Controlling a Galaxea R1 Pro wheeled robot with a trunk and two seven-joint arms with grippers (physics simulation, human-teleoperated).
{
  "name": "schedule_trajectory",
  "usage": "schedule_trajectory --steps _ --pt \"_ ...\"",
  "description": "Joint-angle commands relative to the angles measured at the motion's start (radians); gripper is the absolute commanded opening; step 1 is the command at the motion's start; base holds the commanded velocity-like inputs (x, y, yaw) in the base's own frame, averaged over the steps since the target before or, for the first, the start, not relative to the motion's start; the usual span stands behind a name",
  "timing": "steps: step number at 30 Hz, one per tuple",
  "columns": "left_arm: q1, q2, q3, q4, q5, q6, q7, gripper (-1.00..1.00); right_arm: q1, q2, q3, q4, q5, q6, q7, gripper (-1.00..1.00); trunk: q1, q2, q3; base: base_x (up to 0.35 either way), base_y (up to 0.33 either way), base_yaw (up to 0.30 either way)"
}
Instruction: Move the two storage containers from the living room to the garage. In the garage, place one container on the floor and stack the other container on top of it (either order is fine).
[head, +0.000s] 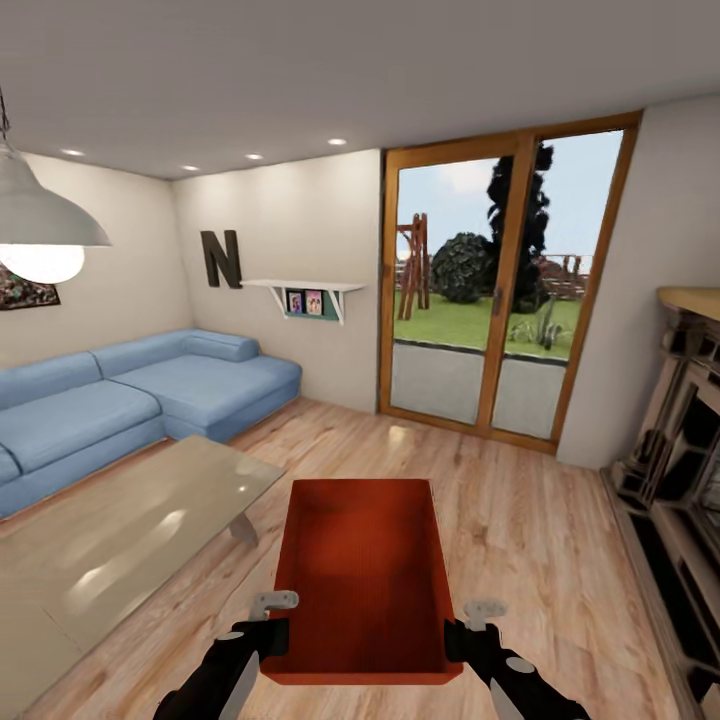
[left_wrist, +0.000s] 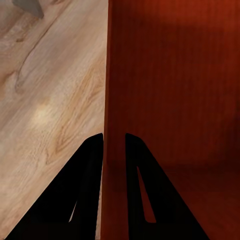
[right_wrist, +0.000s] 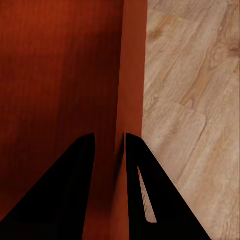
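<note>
The bin (head: 362, 575) hung between both arms over the plank floor (head: 540, 540), beside the tabletop (head: 120, 540). The left pincer (left_wrist: 114, 150) and right pincer (right_wrist: 110, 150) each clamped a thin side wall. It looked light, stiff and empty; pinching opposite rims suited it.

Left end effector (head: 268, 625) clamped, right end effector (head: 470, 628) clamped, arms forward

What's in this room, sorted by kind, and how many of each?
Grippers: 2, left and right
Red bin: 1
Sofa: 1
Glass table: 1
Hanging lamp: 1
Wall shelf: 1
Letter N: 1
Total: 8
</note>
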Motion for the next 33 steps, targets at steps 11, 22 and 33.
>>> schedule_trajectory --steps 11,22,33 --pt "-0.001 0.000 0.012 0.000 -0.019 0.007 0.007 -1.00 0.000 -0.005 0.028 -0.002 -0.008 -0.004 0.007 -1.00 0.000 -0.001 -0.003 0.000 0.000 0.300" --pt "-0.001 0.000 0.012 0.000 -0.019 0.007 0.007 -1.00 0.000 -0.005 0.028 -0.002 -0.008 -0.004 0.007 -1.00 0.000 -0.001 -0.003 0.000 0.000 0.300" --pt "-0.001 0.000 0.012 0.000 -0.018 0.007 0.007 -1.00 0.000 -0.005 0.028 -0.002 -0.008 -0.004 0.007 -1.00 0.000 -0.001 -0.003 0.000 0.000 0.300"
